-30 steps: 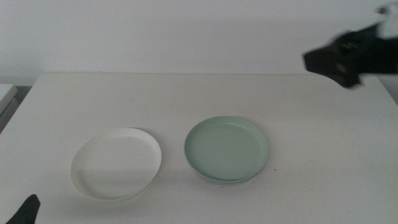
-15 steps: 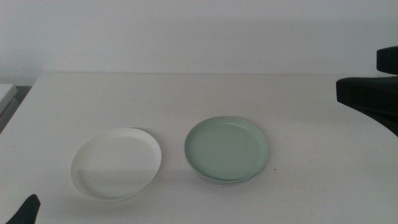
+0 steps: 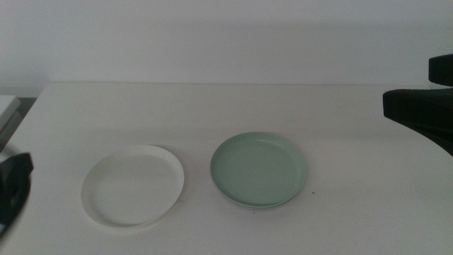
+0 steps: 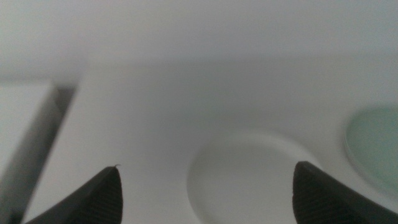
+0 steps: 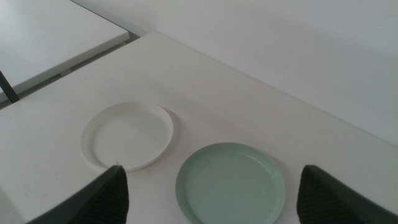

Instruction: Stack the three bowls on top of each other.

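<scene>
The white bowl (image 3: 133, 186) lies on the table's front left. It also shows in the left wrist view (image 4: 249, 174) and the right wrist view (image 5: 127, 135). The pale mint green bowl (image 3: 258, 170) lies just right of it, apart from it, and shows in both wrist views (image 4: 376, 146) (image 5: 230, 185). A thin pale rim shows under the green bowl's front edge. No grey bowl is seen as such. My left gripper (image 3: 10, 185) (image 4: 206, 165) is open at the left edge, short of the white bowl. My right gripper (image 5: 212, 167) is open and empty, high at the right edge (image 3: 425, 113).
The white table (image 3: 212, 106) ends at a pale wall behind. A second white surface (image 3: 6, 108) (image 5: 50, 31) stands beyond the table's left edge, with a dark gap between them.
My right arm swung down and back to the right edge, then held still. My left gripper rose from the bottom left corner to the left edge. The bowls have not moved.
</scene>
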You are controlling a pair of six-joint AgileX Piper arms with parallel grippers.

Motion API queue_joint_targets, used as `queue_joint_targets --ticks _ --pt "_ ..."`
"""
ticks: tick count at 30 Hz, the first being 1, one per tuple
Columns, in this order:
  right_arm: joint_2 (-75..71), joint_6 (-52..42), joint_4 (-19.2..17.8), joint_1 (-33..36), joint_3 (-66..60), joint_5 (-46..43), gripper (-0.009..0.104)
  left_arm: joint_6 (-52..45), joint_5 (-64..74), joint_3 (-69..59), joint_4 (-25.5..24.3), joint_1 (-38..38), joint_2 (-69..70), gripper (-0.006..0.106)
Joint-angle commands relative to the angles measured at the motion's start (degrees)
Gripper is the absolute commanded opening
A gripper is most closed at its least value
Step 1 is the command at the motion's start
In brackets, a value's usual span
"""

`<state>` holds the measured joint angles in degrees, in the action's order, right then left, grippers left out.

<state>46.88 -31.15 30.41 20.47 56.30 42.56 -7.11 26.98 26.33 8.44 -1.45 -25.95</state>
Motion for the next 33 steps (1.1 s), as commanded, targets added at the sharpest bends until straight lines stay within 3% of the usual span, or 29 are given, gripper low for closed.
queue_joint_targets --ticks 1,7,12,23,26,33 --pt "-0.22 -0.19 0.33 0.08 -0.24 -0.32 0.086 0.05 11.67 7.06 0.15 0.18 -7.41 0.094" --pt "-0.22 -0.19 0.33 0.08 -0.24 -0.32 0.086 0.97 29.84 15.94 2.53 0.18 -20.18 0.094" --pt "-0.22 -0.19 0.33 0.08 -0.24 -0.32 0.086 1.16 26.52 15.94 6.98 0.28 -26.43 0.094" --pt "-0.22 -0.19 0.33 0.08 -0.24 -0.32 0.086 -1.66 16.84 23.37 5.47 0.28 -47.34 0.094" --pt "-0.22 -0.19 0.33 0.08 -0.24 -0.32 0.086 -2.04 17.11 28.18 3.24 0.85 -54.27 0.094" --pt "-0.22 -0.19 0.33 0.08 -0.24 -0.32 0.086 -5.12 18.95 36.56 4.33 3.27 -68.69 0.094"
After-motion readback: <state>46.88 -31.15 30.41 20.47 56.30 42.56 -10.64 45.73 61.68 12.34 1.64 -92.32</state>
